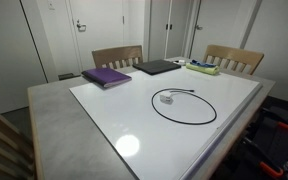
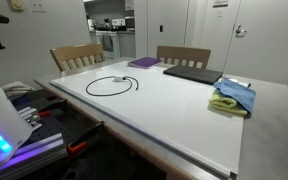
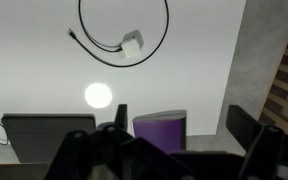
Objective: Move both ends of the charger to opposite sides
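Observation:
The charger [image 3: 167, 25] is a thin black cable lying in a loop on the white board [image 1: 124, 110]; it shows in both exterior views [image 1: 215, 112] [image 2: 92, 90]. A small white block [image 3: 132, 44] sits inside the loop on the cable. One dark tip [image 3: 72, 35] pokes out beside the loop [image 1: 191, 92]. I cannot make out the other tip. My gripper [image 3: 181, 125] appears only in the wrist view, at the bottom edge. It is open, empty, and well away from the cable, high above the white board.
A purple book [image 1: 106, 76] and a closed dark laptop [image 1: 156, 67] lie at the board's far side. Blue and green cloths [image 2: 234, 97] rest on a corner. Two wooden chairs [image 2: 76, 55] stand behind the grey table [image 1: 54, 120].

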`<state>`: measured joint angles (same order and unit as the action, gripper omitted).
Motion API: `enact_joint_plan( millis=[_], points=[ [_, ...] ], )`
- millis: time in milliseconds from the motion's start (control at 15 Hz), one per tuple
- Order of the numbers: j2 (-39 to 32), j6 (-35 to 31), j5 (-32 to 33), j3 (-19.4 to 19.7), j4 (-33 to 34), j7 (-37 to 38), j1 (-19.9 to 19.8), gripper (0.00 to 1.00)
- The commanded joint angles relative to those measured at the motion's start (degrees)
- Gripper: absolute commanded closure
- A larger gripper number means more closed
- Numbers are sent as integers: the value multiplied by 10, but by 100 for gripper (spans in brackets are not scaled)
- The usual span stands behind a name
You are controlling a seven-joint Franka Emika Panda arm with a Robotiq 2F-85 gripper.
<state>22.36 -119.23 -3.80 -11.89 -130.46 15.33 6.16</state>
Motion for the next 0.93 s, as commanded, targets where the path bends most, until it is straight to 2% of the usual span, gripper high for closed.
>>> enact_joint_plan(
  millis=[0,533,867],
  points=[
    [-53,-33,-4,-2,10,10,4,0],
    [-173,-90,15,-2,45,76,3,0],
    [-236,-93,54,8,71,175,5,0]
  ],
)
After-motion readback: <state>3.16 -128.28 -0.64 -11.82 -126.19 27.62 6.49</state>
